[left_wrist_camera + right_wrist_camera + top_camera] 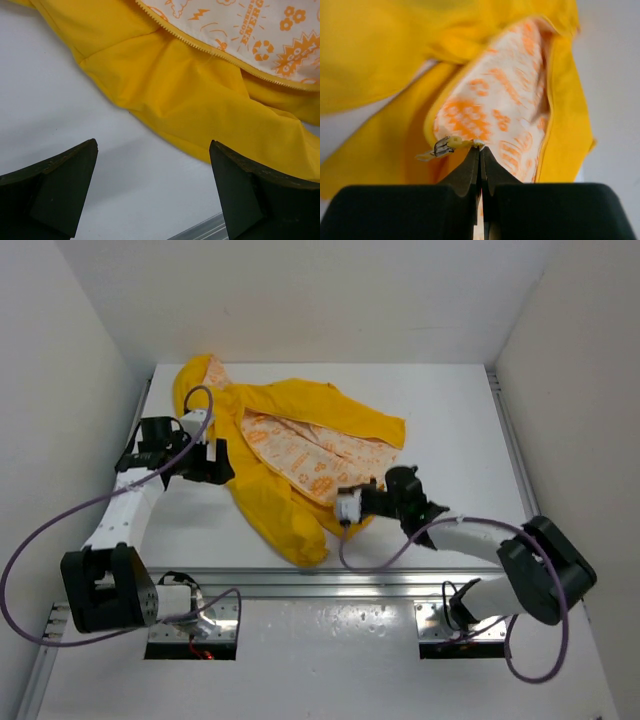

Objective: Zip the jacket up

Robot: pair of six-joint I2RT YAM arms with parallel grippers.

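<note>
The yellow jacket [290,455] lies open on the white table with its cream, orange-printed lining [305,452] facing up. My right gripper [347,508] is shut on the jacket's front edge at the lower hem. In the right wrist view the gripper [481,149] pinches the fabric right beside the metal zipper slider [442,146], which sticks out to the left. My left gripper [212,462] is open and empty beside the jacket's left side. In the left wrist view the gripper [152,145] hovers over bare table, just short of the yellow fabric [190,95] and a line of zipper teeth [210,50].
White walls enclose the table on three sides. An aluminium rail [330,585] runs along the near edge, also showing in the left wrist view [200,231]. A purple cable [60,525] loops from each arm.
</note>
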